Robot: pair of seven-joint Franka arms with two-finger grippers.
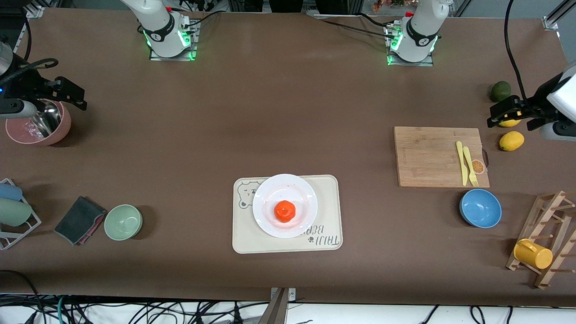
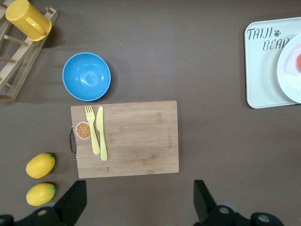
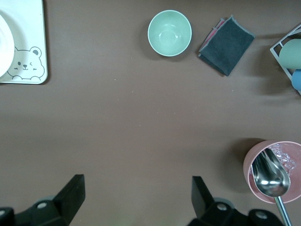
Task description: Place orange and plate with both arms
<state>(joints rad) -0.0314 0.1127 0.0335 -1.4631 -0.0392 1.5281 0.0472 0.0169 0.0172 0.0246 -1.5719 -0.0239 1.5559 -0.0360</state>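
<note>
The orange [image 1: 285,211] sits in the middle of the white plate [image 1: 270,198]. The plate rests on a cream tray [image 1: 328,211] with a bear drawing, near the front camera's edge of the table. My left gripper [image 1: 517,116] hangs open and empty over the lemons at the left arm's end of the table. In the left wrist view its gripper [image 2: 139,202] is over bare table, with the plate's edge [image 2: 289,70] and a sliver of orange [image 2: 299,61] far off. My right gripper [image 1: 54,100] hangs open and empty by the pink bowl; the right wrist view shows that gripper [image 3: 137,197] over bare table.
Toward the left arm's end lie a wooden board [image 1: 432,157] with a yellow knife and fork, a blue bowl [image 1: 480,208], two lemons [image 2: 40,165], a dark green fruit [image 1: 500,91] and a rack with a yellow mug [image 1: 533,254]. Toward the right arm's end are a pink bowl [image 1: 45,132] with a spoon, a green bowl [image 1: 123,221] and a dark cloth [image 1: 80,220].
</note>
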